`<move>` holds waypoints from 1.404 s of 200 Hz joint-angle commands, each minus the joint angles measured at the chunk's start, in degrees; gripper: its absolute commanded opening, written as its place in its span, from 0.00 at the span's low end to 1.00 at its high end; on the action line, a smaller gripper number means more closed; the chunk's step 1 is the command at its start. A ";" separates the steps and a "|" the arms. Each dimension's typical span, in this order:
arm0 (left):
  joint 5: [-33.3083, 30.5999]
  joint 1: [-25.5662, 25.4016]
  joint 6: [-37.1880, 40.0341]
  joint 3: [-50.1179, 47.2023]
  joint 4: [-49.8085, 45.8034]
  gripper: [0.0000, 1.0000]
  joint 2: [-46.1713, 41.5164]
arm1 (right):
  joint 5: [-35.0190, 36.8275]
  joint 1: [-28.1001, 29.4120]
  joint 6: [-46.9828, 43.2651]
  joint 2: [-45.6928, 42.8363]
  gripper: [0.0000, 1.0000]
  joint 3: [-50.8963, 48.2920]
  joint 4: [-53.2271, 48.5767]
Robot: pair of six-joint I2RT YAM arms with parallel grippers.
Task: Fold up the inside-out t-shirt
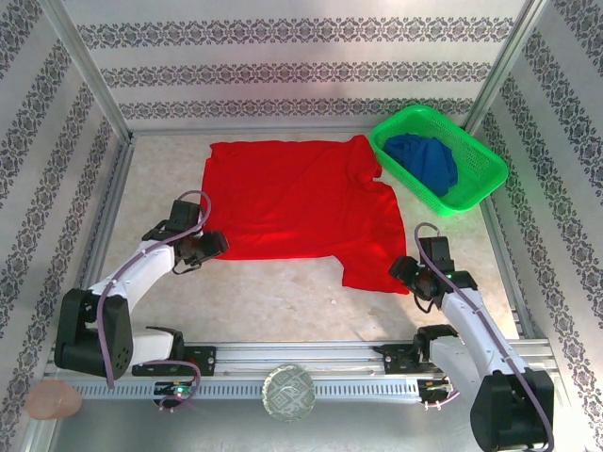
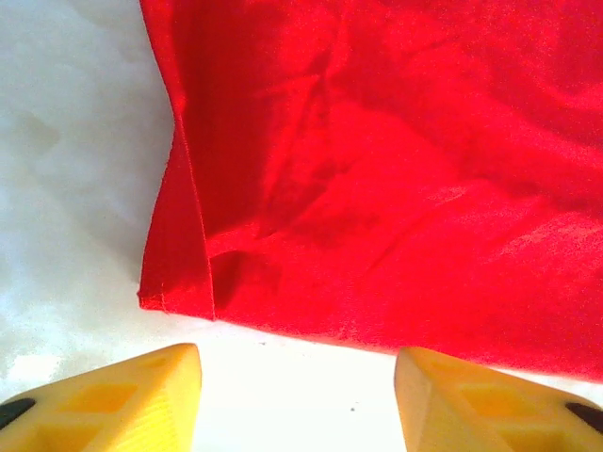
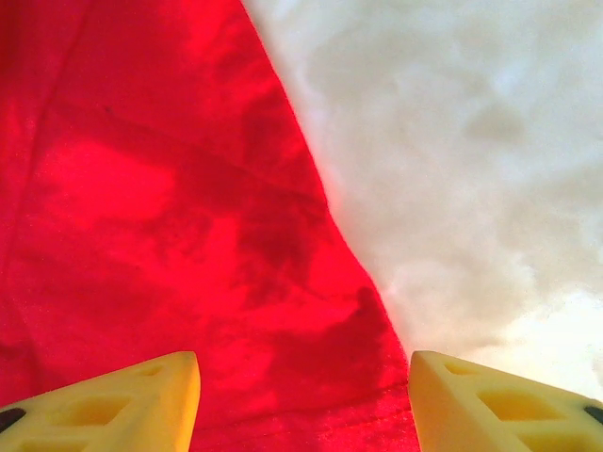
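Tabletop (image 1: 283, 301), pale, seemingly marbled, between patterned walls (image 1: 283, 56), bears the t-shirt (image 1: 301, 202); left end effector (image 1: 215, 246) and right end effector (image 1: 405, 272) released.

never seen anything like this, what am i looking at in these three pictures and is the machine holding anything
These are two robot arms bolted to the near edge of a table. The wide picture comes from a fixed camera above and behind them, so their bases sit at the bottom. The other two come from small cameras on the wrists, each looking out past that arm's own yellow fingers.

A red t-shirt lies spread out on the table. At the far right stands a green basket with a dark blue garment inside.

The left gripper is at the shirt's near left corner, and the right gripper is at its near right corner. Both are open, with their fingers wide apart, and they hold nothing.
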 commanded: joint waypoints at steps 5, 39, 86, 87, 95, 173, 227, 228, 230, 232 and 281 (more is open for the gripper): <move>-6.27 -1.36 1.39 1.02 0.73 0.51 1.34 | 1.79 0.75 1.39 0.05 0.60 -0.77 1.10; -10.97 -1.48 1.71 1.55 0.84 0.43 2.86 | 1.61 0.75 1.34 1.71 0.60 -0.94 2.41; -11.87 -1.57 1.49 1.46 1.83 0.39 6.77 | 1.47 0.75 2.04 1.73 0.61 -1.97 3.59; -11.84 -1.59 1.51 1.45 1.90 0.39 6.82 | 1.44 0.75 2.04 1.78 0.60 -1.99 3.64; -11.96 -1.56 1.47 1.45 2.42 0.40 7.45 | 1.24 0.70 2.05 1.99 0.61 -2.17 4.02; -13.16 -1.56 2.74 5.57 3.34 0.04 13.52 | -1.56 0.75 2.35 5.13 0.57 -2.39 8.13; -10.42 -1.52 6.25 14.29 -6.21 0.00 4.15 | -2.54 0.74 2.74 6.74 0.04 -3.90 10.72; -10.28 -1.52 6.31 14.54 -6.34 0.00 3.93 | -2.58 0.75 2.74 6.65 0.02 -3.88 10.76; -10.02 -1.41 6.35 15.01 -6.86 0.00 3.53 | -2.60 0.75 2.75 6.64 0.00 -3.90 10.82; -9.76 -1.39 6.52 15.42 -7.23 0.00 3.14 | -2.53 0.75 2.75 6.52 0.00 -3.86 10.81; -2.91 2.07 6.80 19.70 -11.14 0.00 -2.62 | -2.16 -1.22 3.18 -2.66 0.00 -0.04 6.87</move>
